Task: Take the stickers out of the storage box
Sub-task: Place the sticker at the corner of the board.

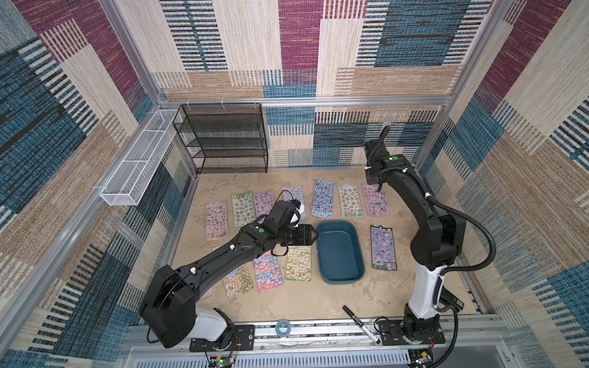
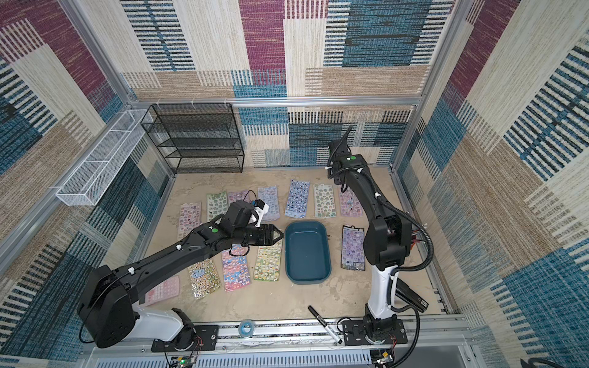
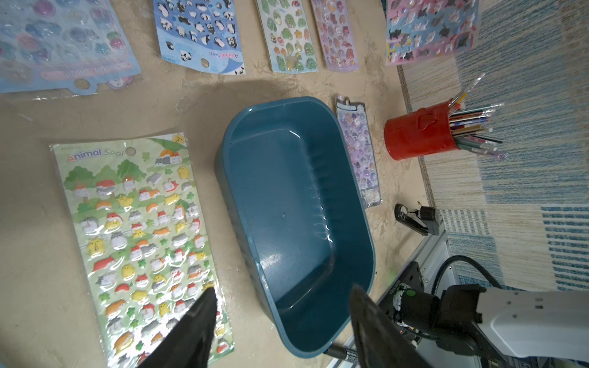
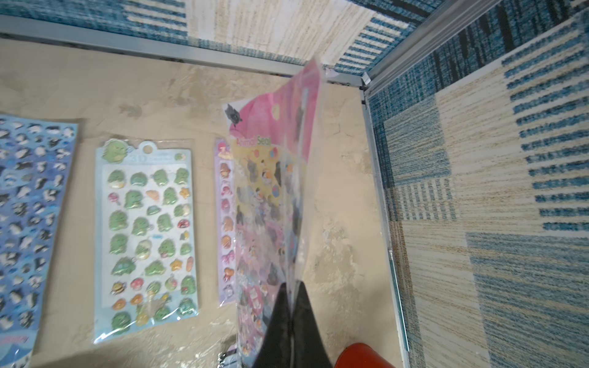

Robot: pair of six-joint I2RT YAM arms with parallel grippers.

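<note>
Box (image 1: 339,251): middle of the worktop (image 1: 302,302), open side up.
Stickers (image 1: 322,199): lying flat on the worktop, far, left and right of the box.
Pink sheet (image 4: 274,197): hanging at the far right.
Right end effector (image 4: 291,286): pinched tight on the pink sheet.
Left end effector (image 1: 315,236): jaws apart, holding nothing, just left of the box.

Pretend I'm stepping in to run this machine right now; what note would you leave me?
Left gripper: open, empty, by the storage box rim.
Right gripper: shut on a pink sheet, held above the table near the far right corner.
Done: the box is empty; the other stickers lie flat around it.
Left: probably just laying the pink sheet down.
</note>
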